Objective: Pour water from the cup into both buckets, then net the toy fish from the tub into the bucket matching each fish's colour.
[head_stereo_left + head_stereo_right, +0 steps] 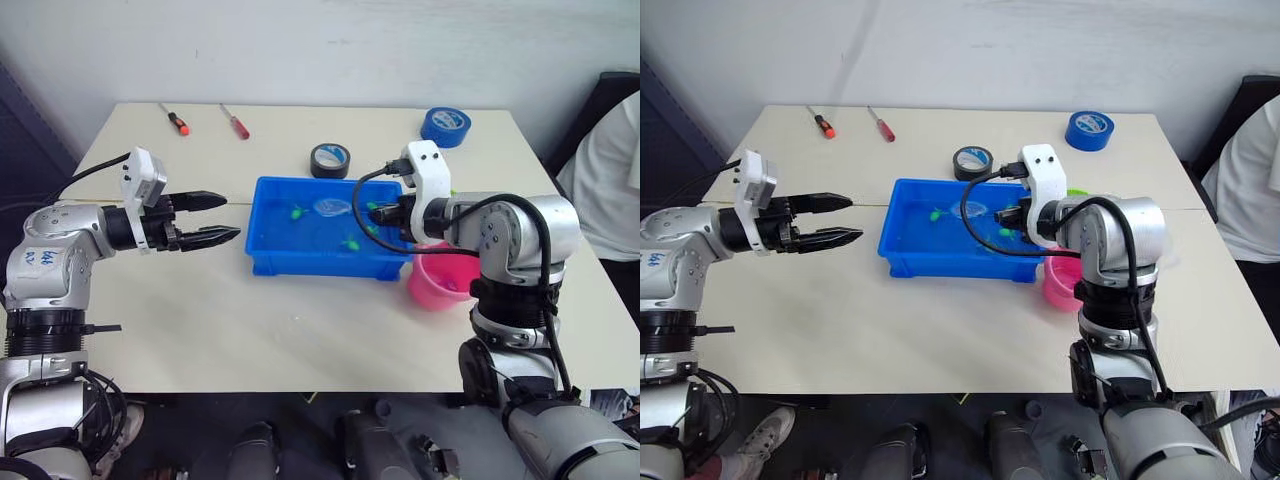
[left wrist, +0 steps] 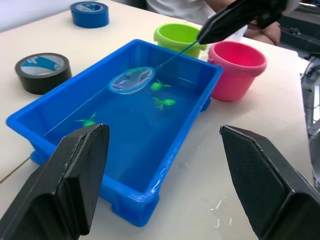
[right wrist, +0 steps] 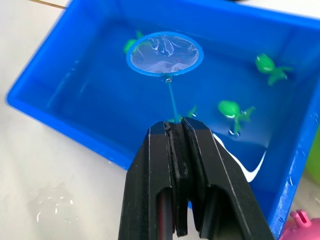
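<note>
Netting is the step in hand, I judge: only green fish are lying in the tub (image 1: 270,262), and one pink fish seems to be sitting already in the pink bucket (image 2: 236,70), seen at the corner of the right wrist view. Going from the left, the left gripper (image 1: 222,219) is hovering over bare table (image 1: 200,330), well apart from the tub, its forearm reaching level toward the middle and its two fingers standing wide apart with nothing between them. In the middle, the tub is holding shallow water and four green fish (image 3: 232,109); the net (image 3: 165,53) is hanging with its hoop over the water near the far wall, beside one fish and, as far as I can tell, catching none. On the right, the right gripper (image 3: 176,135) is pinching the thin handle of the net tightly, the forearm bent inward over the near right corner of the tub. The green bucket (image 2: 177,37) and the pink bucket are standing just beside the right end of the tub. The next move is calling for dipping the hoop under a green fish, lifting it level, then carrying it to the green bucket.
</note>
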Robot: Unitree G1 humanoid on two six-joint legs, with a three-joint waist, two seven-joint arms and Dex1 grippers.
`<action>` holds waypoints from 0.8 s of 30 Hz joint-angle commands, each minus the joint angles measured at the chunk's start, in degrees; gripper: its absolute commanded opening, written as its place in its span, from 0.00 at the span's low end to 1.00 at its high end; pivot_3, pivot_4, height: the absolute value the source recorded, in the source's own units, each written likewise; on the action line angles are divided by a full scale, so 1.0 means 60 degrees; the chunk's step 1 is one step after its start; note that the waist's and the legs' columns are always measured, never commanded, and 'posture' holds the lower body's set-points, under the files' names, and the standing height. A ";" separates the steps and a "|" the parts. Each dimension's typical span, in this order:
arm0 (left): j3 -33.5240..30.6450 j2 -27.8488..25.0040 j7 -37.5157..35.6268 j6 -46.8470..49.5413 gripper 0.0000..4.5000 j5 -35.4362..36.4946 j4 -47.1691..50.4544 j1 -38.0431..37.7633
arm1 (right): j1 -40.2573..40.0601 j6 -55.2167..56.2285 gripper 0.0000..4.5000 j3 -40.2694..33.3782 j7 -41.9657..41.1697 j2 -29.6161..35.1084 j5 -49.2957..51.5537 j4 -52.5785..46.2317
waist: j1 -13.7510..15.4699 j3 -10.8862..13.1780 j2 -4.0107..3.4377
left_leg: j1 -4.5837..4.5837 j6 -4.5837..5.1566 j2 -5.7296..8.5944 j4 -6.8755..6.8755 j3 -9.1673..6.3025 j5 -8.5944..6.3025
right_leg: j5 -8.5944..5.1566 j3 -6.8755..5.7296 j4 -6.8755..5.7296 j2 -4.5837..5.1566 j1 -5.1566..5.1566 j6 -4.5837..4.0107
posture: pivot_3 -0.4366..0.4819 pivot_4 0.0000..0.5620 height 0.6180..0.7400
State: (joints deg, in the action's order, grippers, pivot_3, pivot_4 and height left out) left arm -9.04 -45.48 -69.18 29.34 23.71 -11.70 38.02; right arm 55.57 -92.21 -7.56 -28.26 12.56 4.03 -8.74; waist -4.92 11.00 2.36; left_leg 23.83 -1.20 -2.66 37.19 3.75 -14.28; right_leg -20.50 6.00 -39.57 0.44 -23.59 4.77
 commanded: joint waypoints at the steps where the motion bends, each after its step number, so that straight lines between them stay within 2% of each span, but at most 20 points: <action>1: 0.0130 -0.0217 -0.0266 0.0168 0.86 0.0251 0.0419 0.0276 | 0.0215 -0.0048 0.00 -0.0415 0.0554 -0.0014 0.0249 0.0107 | 0.0000 0.0000 0.0000 | 0.0019 -0.0001 0.0000 0.0003 -0.0001 0.0002 | 0.0000 -0.0001 0.0000 0.0000 -0.0018 0.0000 | 0.48 0.27 0.95; 13: 0.0309 -0.0122 -0.0129 0.0185 0.86 0.0291 0.0519 0.0466 | 0.0402 0.0023 0.00 -0.1058 0.2007 -0.0205 0.0047 0.1218 | -0.0063 0.0001 -0.0002 | 0.0050 -0.0004 -0.0002 -0.0004 -0.0001 0.0006 | 0.0000 0.0003 0.0001 -0.0006 -0.0052 0.0000 | 0.48 0.27 0.95; 24: 0.0449 -0.0007 0.0036 0.0102 0.86 0.0243 0.0558 0.0526 | 0.0136 0.2639 0.00 -0.0732 0.2983 -0.0584 0.0056 0.2168 | -0.0165 0.0001 -0.0002 | 0.0052 -0.0005 -0.0001 -0.0009 0.0001 0.0007 | 0.0000 0.0005 0.0006 -0.0006 -0.0052 0.0000 | 0.48 0.27 0.95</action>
State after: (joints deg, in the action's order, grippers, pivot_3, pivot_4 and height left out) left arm -5.88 -45.44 -69.27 30.54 24.55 -9.78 39.86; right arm 55.78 -79.92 -12.31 -11.21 9.07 4.40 5.04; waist -5.91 11.00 2.35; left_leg 24.14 -1.23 -2.67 37.13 3.75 -14.24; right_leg -20.50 6.03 -39.54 0.40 -23.91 4.78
